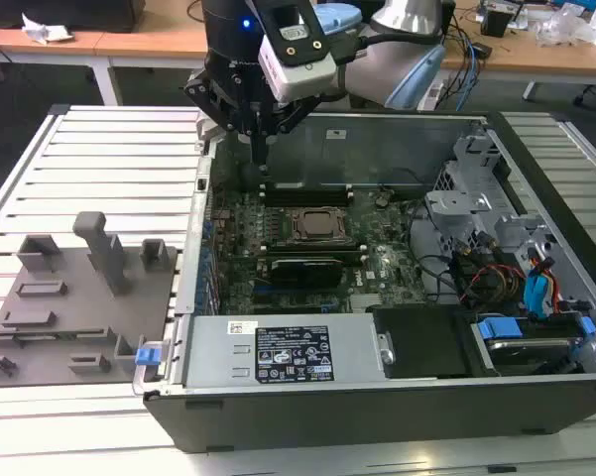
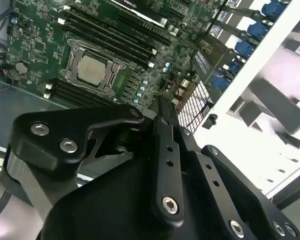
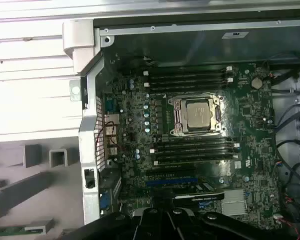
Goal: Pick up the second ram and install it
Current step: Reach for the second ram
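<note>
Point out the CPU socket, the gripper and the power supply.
CPU socket (image 3: 198, 115), first wrist view, middle of its silver chip lid.
gripper (image 1: 259, 157), exterior view, at its lower tip.
power supply (image 1: 213, 352), exterior view, bare metal of its top.

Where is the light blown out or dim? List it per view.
Second wrist view: the table washes out to white, and the gripper is a dark mass. First wrist view: the table glares white too; the motherboard lies dimmer. Exterior view: even light, with a blue lamp glowing above the gripper.
</note>
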`<state>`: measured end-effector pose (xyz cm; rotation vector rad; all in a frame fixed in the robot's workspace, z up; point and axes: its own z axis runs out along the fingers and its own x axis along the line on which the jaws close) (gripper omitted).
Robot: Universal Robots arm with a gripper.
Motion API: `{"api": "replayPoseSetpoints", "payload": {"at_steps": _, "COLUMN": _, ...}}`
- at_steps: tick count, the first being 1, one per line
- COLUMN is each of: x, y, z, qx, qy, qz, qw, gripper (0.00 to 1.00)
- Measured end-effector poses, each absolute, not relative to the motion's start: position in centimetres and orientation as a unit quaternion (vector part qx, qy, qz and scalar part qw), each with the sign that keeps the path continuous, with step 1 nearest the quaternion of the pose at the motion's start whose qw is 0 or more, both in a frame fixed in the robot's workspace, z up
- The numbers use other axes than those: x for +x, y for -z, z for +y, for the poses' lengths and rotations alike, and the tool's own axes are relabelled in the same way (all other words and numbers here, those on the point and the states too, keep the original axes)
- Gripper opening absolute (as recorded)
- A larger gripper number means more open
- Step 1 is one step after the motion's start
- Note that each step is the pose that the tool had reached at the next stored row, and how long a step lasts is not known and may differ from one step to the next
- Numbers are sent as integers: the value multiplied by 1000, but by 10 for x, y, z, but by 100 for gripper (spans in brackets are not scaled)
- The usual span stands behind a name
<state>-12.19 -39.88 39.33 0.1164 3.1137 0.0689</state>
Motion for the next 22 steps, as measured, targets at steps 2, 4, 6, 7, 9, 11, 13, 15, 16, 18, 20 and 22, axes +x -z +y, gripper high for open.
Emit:
{"api": "replayPoseSetpoints", "payload": {"at_steps": 2, "x": -127, "y": -393, "z": -399, "qx": 37, "qy": -22, "qz": 999, "qw": 12, "gripper": 11}}
{"api": "replayPoseSetpoints", "payload": {"at_steps": 4, "x": -138, "y": -393, "z": -399, "qx": 37, "qy": -22, "qz": 999, "qw": 13, "gripper": 11}}
{"api": "replayPoseSetpoints", "payload": {"at_steps": 6, "x": -141, "y": -393, "z": -399, "qx": 37, "qy": -22, "qz": 999, "qw": 13, "gripper": 11}}
{"api": "replayPoseSetpoints", "payload": {"at_steps": 7, "x": -143, "y": -393, "z": -399, "qx": 37, "qy": -22, "qz": 999, "qw": 13, "gripper": 11}}
{"api": "replayPoseSetpoints", "payload": {"at_steps": 9, "x": -147, "y": -393, "z": -399, "qx": 37, "qy": -22, "qz": 999, "qw": 13, "gripper": 11}}
{"api": "replayPoseSetpoints", "payload": {"at_steps": 11, "x": -151, "y": -393, "z": -399, "qx": 37, "qy": -22, "qz": 999, "qw": 12, "gripper": 11}}
{"api": "replayPoseSetpoints", "payload": {"at_steps": 13, "x": -155, "y": -393, "z": -399, "qx": 37, "qy": -22, "qz": 999, "qw": 12, "gripper": 11}}
{"api": "replayPoseSetpoints", "payload": {"at_steps": 15, "x": -157, "y": -393, "z": -399, "qx": 37, "qy": -22, "qz": 999, "qw": 12, "gripper": 11}}
{"api": "replayPoseSetpoints", "payload": {"at_steps": 16, "x": -158, "y": -393, "z": -399, "qx": 37, "qy": -22, "qz": 999, "qw": 12, "gripper": 11}}
{"api": "replayPoseSetpoints", "payload": {"at_steps": 18, "x": -161, "y": -393, "z": -399, "qx": 37, "qy": -22, "qz": 999, "qw": 12, "gripper": 11}}
{"api": "replayPoseSetpoints", "payload": {"at_steps": 20, "x": -163, "y": -393, "z": -399, "qx": 37, "qy": -22, "qz": 999, "qw": 13, "gripper": 11}}
{"api": "replayPoseSetpoints", "payload": {"at_steps": 22, "x": -168, "y": -393, "z": -399, "qx": 37, "qy": -22, "qz": 999, "qw": 12, "gripper": 11}}
